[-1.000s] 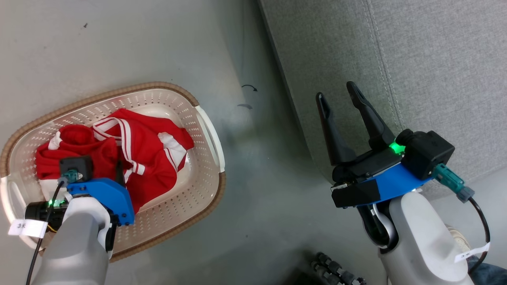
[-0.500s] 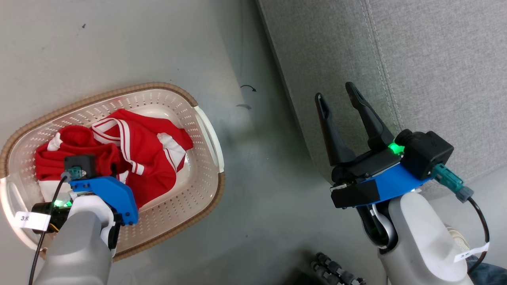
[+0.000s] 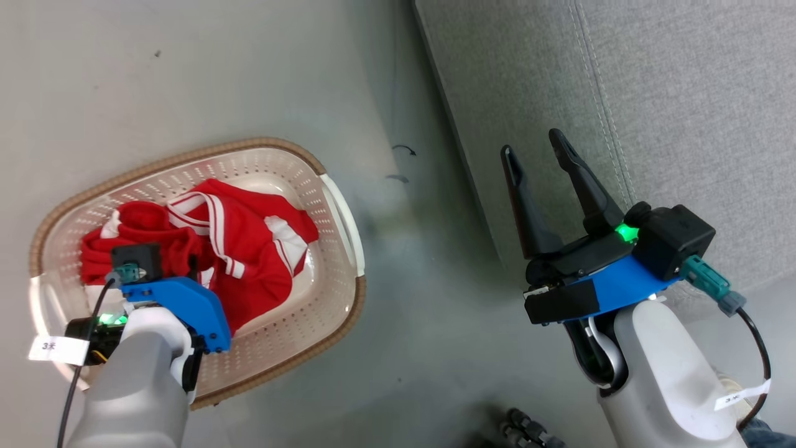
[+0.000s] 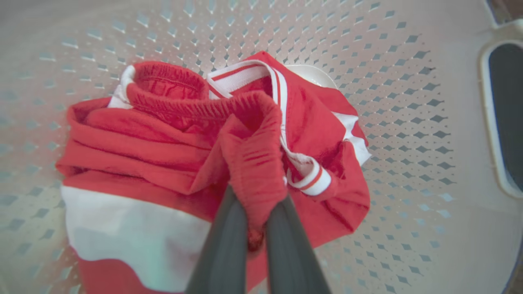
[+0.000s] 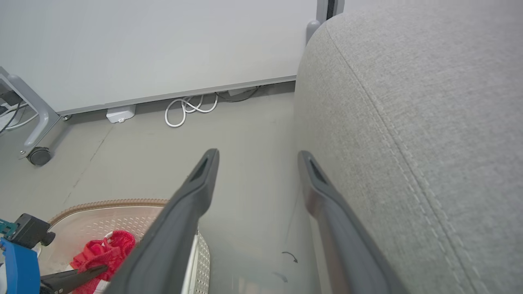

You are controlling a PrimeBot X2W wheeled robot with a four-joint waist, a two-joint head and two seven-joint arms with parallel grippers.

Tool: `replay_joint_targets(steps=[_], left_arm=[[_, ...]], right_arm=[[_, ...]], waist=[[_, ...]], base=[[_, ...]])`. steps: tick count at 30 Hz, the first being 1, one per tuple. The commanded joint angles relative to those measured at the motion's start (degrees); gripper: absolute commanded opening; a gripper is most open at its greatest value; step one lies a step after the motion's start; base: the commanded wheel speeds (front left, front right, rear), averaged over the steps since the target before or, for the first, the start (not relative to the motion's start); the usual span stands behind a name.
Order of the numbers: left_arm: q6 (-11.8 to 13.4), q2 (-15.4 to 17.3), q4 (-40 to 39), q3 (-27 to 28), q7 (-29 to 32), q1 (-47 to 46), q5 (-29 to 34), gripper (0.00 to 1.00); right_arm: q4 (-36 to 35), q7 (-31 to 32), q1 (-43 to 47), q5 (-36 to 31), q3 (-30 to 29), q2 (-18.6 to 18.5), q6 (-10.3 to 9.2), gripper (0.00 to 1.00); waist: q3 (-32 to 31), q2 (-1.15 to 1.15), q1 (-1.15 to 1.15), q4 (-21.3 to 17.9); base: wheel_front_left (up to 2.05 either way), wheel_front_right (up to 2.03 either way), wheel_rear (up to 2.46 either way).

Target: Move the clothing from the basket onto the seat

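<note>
I seem to be working in a lab staged as a living room: a grey sofa point(image 5: 408, 122) and a laundry basket point(image 3: 323, 298) sit on bare floor point(image 5: 245, 134), a loose cable point(image 5: 188, 110) runs along a plain wall point(image 5: 163, 41), and there is a castered stand point(image 5: 39, 154).

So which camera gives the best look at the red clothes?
The left wrist view: the clothes sit close up, one fold pinched in the left jaws. The head view shows them smaller, partly behind the left arm; the right wrist view catches a small bit.
</note>
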Motion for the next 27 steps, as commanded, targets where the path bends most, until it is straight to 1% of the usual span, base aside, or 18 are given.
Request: replay_joint_targets(steps=[1,10,16,20,27], left_arm=[[-0.2,-0.3,0.0,0.0,-0.3,-0.2,-0.3,0.00],[-1.0,-4.1,0.1,0.2,-3.2,2.5,-2.8,0.00],[-1.6,-5.2,-1.4,-1.0,-4.7,4.6,-3.9,0.00],[-1.5,-6.3,-4.6,-4.5,-4.7,6.1,-5.3,0.00],[-1.6,-6.8,-13.8,-12.3,-1.8,6.7,-10.8,0.00]], right_arm=[[0.2,-0.3,-0.9,-0.4,-0.3,-0.1,0.03,1.00],[3.1,-0.2,1.5,-2.8,-2.3,-0.1,0.03,1.00],[5.4,-0.2,3.7,-3.4,-3.2,-0.1,0.03,1.00],[6.8,-0.2,5.9,-4.1,-4.7,-0.2,0.03,1.00],[8.5,-0.2,9.4,-4.7,-6.4,-0.2,0.03,1.00]], waist=[[-1.3,0.00,0.00,1.0],[-11.7,0.00,0.00,6.9],[-18.8,0.00,0.00,10.0],[-23.2,0.00,0.00,12.4],[-28.8,0.00,0.00,15.9]], base=[[0.00,0.00,0.00],[0.00,0.00,0.00],[0.00,0.00,0.00],[0.00,0.00,0.00],[0.00,0.00,0.00]])
